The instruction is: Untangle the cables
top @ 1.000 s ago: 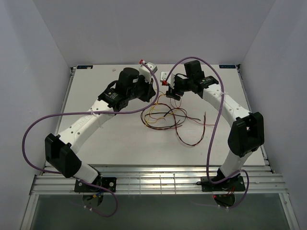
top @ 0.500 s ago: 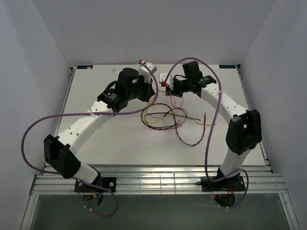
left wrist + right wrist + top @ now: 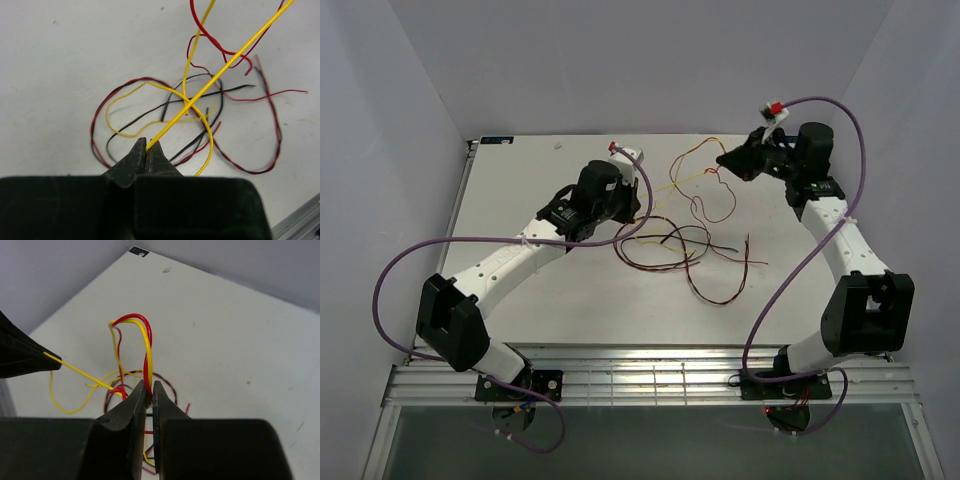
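left claw clamped on yellow wire, running taut ahead of it toward right claw. rest of cables tangled on table, under and between the claws. right claw pinched shut on red-and-yellow loop arching above its tips. corner sticker beyond: print unreadable.

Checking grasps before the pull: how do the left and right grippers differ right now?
The left gripper pinches one taut yellow wire. The right gripper pinches yellow and a red wire together, arching above it. The left gripper sits close by the bundle. The right gripper is off toward the far right, away from it. Shared: both are shut, and the taut yellow wire runs between them.
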### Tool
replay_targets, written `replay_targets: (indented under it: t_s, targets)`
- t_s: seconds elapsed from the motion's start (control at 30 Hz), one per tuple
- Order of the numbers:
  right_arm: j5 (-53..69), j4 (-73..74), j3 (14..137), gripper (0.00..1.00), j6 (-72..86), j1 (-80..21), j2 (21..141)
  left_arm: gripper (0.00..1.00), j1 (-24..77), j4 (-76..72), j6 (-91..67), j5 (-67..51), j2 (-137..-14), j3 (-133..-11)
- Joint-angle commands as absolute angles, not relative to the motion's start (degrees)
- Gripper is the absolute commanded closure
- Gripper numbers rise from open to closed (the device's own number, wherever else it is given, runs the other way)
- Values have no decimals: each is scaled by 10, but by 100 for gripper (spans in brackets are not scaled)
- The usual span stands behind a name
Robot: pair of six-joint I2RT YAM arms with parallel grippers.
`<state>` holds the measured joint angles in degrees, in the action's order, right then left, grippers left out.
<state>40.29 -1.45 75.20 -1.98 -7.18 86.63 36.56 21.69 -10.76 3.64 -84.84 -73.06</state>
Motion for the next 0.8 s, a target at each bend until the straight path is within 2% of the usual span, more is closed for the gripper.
replay_targets:
  t_s: [0.0, 0.37, 0.4, 0.47, 0.5, 0.53, 0.6, 0.67, 0.73, 0.77]
  targets:
    - [426, -299, 659, 92, 315, 81, 859, 100, 345, 276, -123, 97, -827, -708]
    - [445, -379, 594, 92, 386, 147, 826, 100, 330, 294, -103, 101, -822, -692]
    - [456, -409, 592, 92, 396, 146, 824, 100, 330, 293, -98, 50, -824, -687]
    - [503, -550, 583, 92, 457, 142, 824, 100, 330, 281, -65, -51, -826, -666]
    - [515, -615, 578, 92, 485, 141, 827, 100, 332, 254, -58, -154, -828, -657]
    - [527, -733, 576, 92, 516, 135, 830, 100, 337, 237, -56, -193, -830, -646]
    - [529, -855, 576, 92, 599, 127, 840, 100, 355, 191, -59, -303, -833, -623]
    - [510, -984, 588, 92, 641, 107, 846, 100, 382, 176, -55, -330, -840, -621]
    - [518, -1006, 608, 92, 645, 72, 853, 100, 399, 162, -45, -327, -845, -628]
    - [526, -972, 617, 92, 627, 56, 850, 100, 413, 162, -40, -329, -849, -634]
